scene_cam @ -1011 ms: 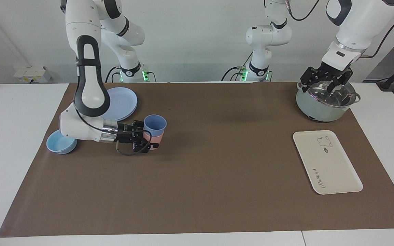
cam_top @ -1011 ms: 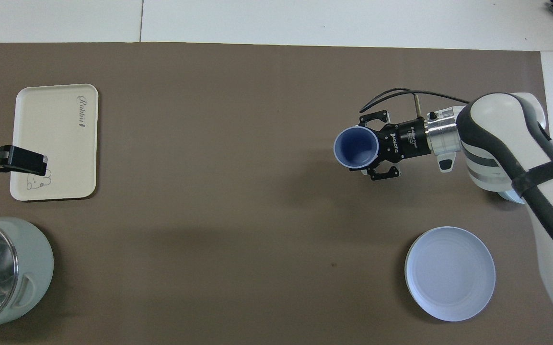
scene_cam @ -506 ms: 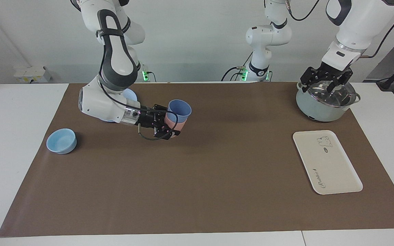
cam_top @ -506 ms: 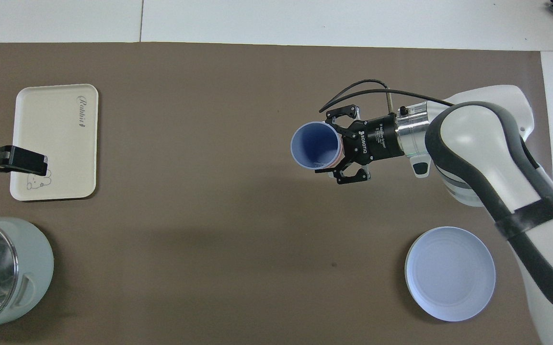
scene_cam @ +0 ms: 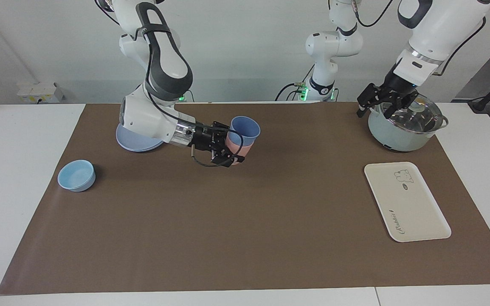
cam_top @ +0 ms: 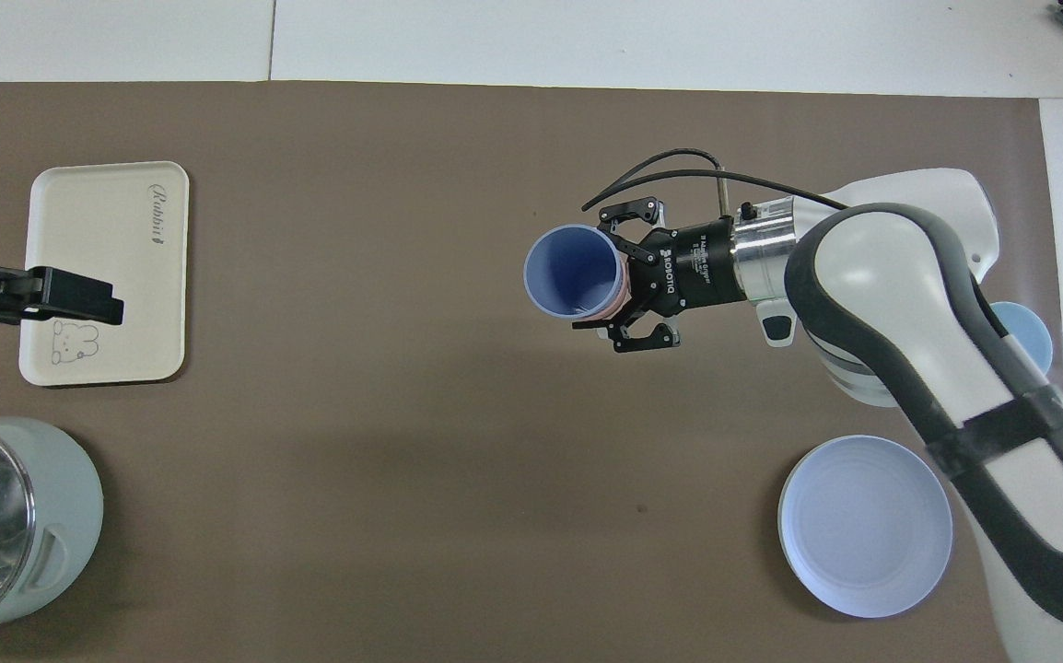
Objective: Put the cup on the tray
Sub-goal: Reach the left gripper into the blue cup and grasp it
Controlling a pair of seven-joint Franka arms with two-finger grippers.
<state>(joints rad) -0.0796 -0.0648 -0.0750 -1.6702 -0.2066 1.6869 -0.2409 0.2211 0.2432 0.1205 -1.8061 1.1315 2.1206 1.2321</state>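
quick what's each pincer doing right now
Right pincer: shut on the pink cup, the blue cup nested in it, in the air.
Left pincer: open, in the air near the tray.

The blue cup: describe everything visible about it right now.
The blue cup is a small periwinkle plastic tumbler with no handle, tilted a little, its open mouth empty. It sits nested inside a pink cup, whose lower part shows beneath it. The right end effector is shut on the pink cup and holds the stack in the air over the brown mat, midway along the table, not yet at the tray.
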